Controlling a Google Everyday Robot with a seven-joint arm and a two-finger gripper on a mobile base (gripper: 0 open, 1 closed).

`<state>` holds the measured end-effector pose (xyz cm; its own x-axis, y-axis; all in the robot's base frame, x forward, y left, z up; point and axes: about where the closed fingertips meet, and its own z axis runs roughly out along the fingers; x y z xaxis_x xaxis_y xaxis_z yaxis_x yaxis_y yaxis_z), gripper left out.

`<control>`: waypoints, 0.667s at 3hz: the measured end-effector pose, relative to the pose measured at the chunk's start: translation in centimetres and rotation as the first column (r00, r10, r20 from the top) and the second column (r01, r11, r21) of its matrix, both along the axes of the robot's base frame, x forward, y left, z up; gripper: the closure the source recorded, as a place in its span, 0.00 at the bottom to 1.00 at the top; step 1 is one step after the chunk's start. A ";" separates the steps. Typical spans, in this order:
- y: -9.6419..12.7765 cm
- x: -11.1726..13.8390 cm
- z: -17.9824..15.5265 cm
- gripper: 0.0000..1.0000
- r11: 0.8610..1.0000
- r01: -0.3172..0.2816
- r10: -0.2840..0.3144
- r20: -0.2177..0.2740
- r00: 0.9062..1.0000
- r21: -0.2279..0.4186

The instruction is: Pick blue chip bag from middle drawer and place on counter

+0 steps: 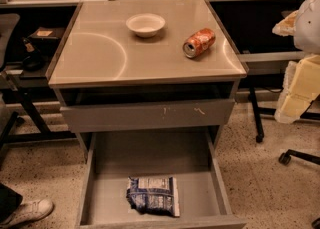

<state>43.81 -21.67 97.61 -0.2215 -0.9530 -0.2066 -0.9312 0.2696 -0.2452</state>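
1 small dark blue and white wrinkly foil chip bag lies flat on the floor of the wide grey metal middle drawer, which is pulled fully open. The bag sits near the drawer's front wall and roughly midway between its 2 side walls. The pale cream gripper hangs at the right edge of the view, about level with the square beige glossy counter and well apart from the bag. It is fully open, and the bag is plainly not in it. The main risk, as I judge it, is the flat, slippery packet. A descent that is too shallow would catch only a crease and let the bag slide out, and 1 that is too deep would scrape the metal bottom. Starting close to the front wall could also jam the tool against that wall. On the way up, the grey scratched drawer front and the counter's front edge sit just above the drawer's rear half, so a straight lift backward could snag the bag there. On the counter, a small white round bowl stands near the back and an orange soda can lies on its side to the right. A nudge could set the can rolling, so the bare left front looks like the safer landing spot. A white shoe and a black wheeled chair base flank the cabinet on the floor.
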 end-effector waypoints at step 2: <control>1.1 -0.2 -2.7 0.00 1.000 0.015 -0.015 -0.012 1.000 -0.023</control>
<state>43.57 -20.59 94.86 -0.2378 -0.9540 -0.1824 -0.9301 0.2778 -0.2404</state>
